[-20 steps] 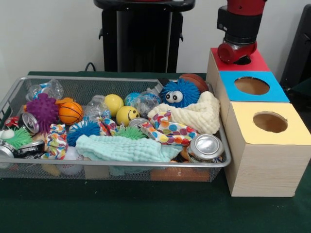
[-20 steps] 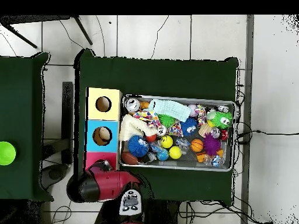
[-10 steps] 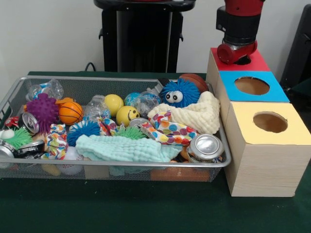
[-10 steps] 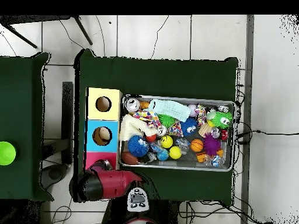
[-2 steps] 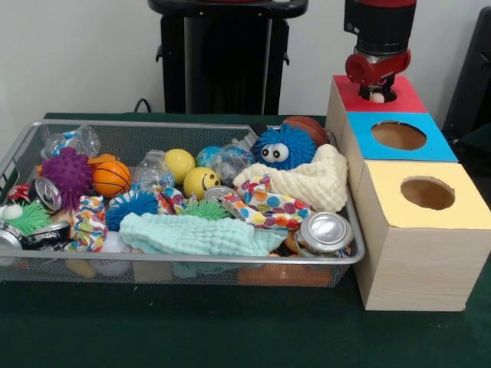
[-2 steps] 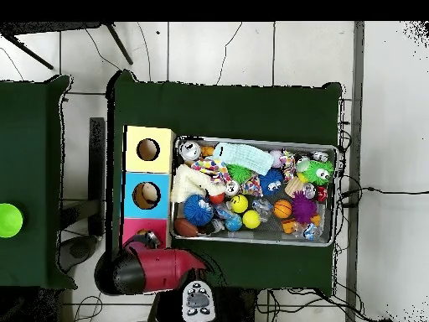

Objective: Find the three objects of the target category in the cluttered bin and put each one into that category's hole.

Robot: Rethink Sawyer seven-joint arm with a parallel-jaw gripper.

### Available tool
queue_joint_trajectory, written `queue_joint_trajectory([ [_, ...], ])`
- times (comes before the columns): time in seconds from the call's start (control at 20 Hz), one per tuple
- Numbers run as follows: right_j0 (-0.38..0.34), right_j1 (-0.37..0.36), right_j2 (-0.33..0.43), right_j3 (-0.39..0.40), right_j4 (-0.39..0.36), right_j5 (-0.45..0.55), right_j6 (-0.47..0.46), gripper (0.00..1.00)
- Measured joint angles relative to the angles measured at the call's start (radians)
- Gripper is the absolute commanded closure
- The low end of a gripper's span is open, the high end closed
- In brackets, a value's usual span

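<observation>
My gripper (image 5: pixel 377 83) reaches down into the round hole of the red-topped box (image 5: pixel 403 98), at the far end of the box row. A small pale thing (image 5: pixel 377 97) shows at that hole's edge under it; what it is I cannot make out. The blue-topped box (image 5: pixel 399 136) and yellow-topped box (image 5: pixel 426 193) each have an uncovered hole. The wire bin (image 5: pixel 176 261) holds a yellow ball (image 5: pixel 179 162), a smiley ball (image 5: pixel 199 181), a small basketball (image 5: pixel 111 178), a brown football (image 5: pixel 309 128), cans and cloths. From overhead the red arm (image 6: pixel 155 267) hides the gripper beside the red box (image 6: pixel 134 228).
A blue fuzzy toy with eyes (image 5: pixel 284 146), a purple spiky ball (image 5: pixel 67 172), a cream cloth (image 5: pixel 318 182), a mint cloth (image 5: pixel 192 234) and a silver can (image 5: pixel 326 230) crowd the bin. A black stand (image 5: pixel 222 54) rises behind it. A green object (image 6: pixel 7 220) lies on the side table.
The arm has risen a little above the red box. The small pale thing at the red hole was hidden behind the arm's end before and shows now.
</observation>
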Motion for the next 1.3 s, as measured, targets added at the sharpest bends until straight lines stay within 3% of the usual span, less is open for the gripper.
queue_joint_trajectory([
  [0.35,0.014,-0.073,-0.015,0.013,0.02,0.058,0.0,0.0],
  [1.15,0.014,-0.067,-0.015,0.017,0.021,0.055,0.0,0.0],
  [1.2,0.014,-0.068,-0.015,0.018,0.021,0.056,0.0,1.0],
  [1.3,0.009,-0.074,-0.015,0.025,0.02,0.055,0.0,1.0],
])
